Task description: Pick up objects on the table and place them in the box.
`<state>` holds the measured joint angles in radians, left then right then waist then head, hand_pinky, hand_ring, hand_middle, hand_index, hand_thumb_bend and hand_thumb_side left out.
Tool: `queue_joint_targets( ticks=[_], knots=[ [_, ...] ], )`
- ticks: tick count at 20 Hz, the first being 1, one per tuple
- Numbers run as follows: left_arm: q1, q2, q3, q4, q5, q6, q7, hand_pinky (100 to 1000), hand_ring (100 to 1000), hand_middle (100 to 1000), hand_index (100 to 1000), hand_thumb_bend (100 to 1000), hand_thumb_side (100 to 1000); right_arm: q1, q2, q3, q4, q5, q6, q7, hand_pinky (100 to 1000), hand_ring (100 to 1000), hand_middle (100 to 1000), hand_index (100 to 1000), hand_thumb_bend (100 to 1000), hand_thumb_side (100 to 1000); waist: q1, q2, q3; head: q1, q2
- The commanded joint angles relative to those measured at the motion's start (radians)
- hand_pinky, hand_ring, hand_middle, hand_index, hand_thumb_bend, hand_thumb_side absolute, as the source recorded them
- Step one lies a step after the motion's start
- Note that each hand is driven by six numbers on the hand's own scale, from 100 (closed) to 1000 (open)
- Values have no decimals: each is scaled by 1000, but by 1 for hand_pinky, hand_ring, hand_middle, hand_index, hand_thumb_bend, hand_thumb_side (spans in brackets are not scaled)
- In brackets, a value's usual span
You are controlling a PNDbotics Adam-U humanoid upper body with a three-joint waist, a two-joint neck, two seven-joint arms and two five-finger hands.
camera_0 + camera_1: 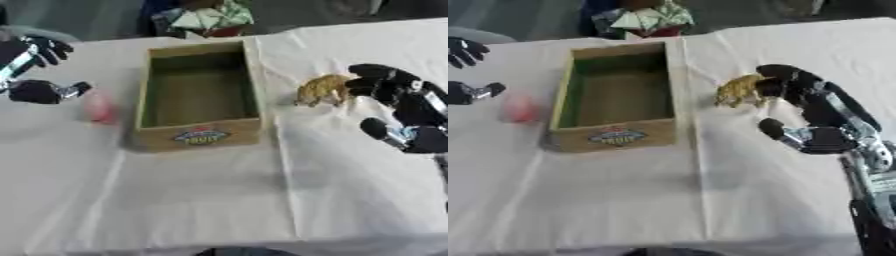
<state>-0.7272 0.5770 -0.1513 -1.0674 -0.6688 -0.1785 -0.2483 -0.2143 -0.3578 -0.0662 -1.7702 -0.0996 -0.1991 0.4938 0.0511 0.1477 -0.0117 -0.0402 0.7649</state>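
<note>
Nearest me, my right hand (815,107) has its fingers spread, tips above and short of the small, rigid, probably light golden animal figure (741,90) at the box's (614,137) three o'clock; I'd pinch its body.

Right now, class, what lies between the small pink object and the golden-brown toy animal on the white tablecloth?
The open wooden box, standing empty between the pink object and the toy animal, clearest in the left eye view.

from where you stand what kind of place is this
Probably a robot test or demo bench, not a home: a table under a plain white cloth, one open wooden box and a few small props such as a yellow toy animal.
</note>
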Motion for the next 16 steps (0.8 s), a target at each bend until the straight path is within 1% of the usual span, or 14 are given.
queue_joint_targets(
  ticks=[1,6,7,12,16],
  knots=[
    [-30,-3,8,47,-37,-14,-6,664,672,661,834,503,481,-11,-26,0,-10,0,-3,4,854,845,879,862,537,380,-2,-13,-2,5,5],
    [-33,-27,5,88,-82,-21,-15,664,665,654,828,500,491,-12,-23,0,-9,1,-2,6,854,845,879,862,534,383,-1,-10,-1,3,5],
    [-32,-30,6,94,-89,-19,-17,663,650,646,829,499,497,-12,-23,0,-9,1,-2,6,854,845,879,862,534,383,-1,-9,-1,3,5],
    [-29,-46,9,118,-118,-4,-18,658,646,641,828,471,492,-12,-22,0,-9,2,-1,7,854,844,879,862,533,384,0,-7,-2,4,5],
    [-27,-54,8,135,-145,12,-21,659,645,642,828,414,416,-12,-22,0,-9,3,-1,7,854,844,879,862,533,385,0,-6,-3,4,5]
  ],
)
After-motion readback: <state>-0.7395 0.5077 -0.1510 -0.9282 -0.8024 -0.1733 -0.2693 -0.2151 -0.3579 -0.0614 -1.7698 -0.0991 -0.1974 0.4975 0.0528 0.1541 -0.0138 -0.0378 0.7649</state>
